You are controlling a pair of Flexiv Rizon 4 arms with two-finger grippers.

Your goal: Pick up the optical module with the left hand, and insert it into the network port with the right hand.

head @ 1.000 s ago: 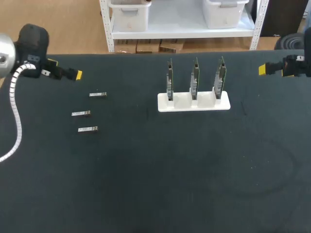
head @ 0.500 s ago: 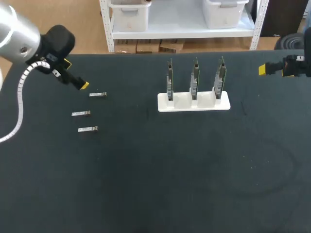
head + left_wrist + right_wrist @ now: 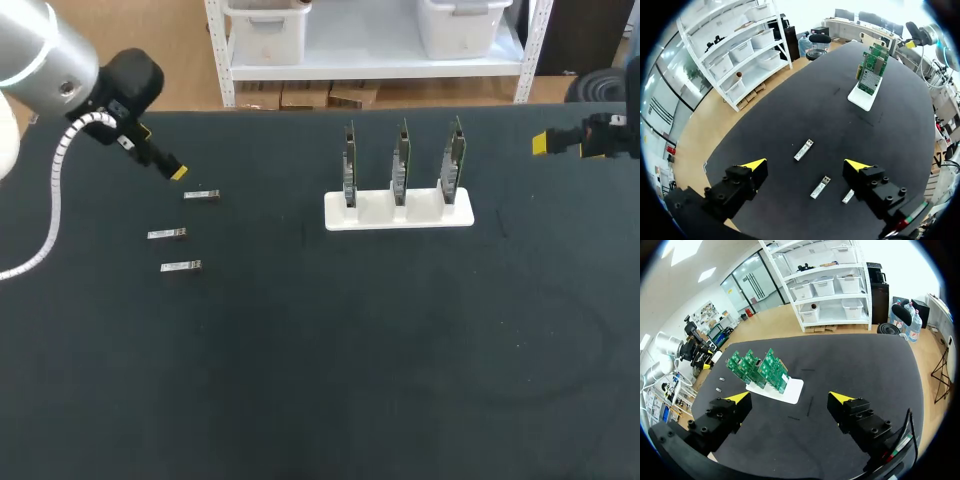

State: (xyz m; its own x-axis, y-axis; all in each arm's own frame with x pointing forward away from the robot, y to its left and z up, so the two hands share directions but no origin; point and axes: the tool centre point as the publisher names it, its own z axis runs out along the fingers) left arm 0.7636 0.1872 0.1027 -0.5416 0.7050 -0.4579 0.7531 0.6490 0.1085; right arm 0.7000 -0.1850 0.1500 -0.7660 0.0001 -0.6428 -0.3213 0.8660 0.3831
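Optical modules (image 3: 201,195), three, lie flat on the black table (image 3: 330,380), well apart from the white rack (image 3: 398,211) of upright network cards (image 3: 401,158). The left gripper (image 3: 177,172) hangs just beside the farthest one. Only the left wrist view shows its fingers (image 3: 754,164) spread wide, all three modules ahead. The right gripper (image 3: 790,398) is likewise wide. In the head view, the modules' long axes run left-right.

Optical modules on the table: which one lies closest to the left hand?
The rearmost module, just beside the left hand; the middle module and front module lie farther off.
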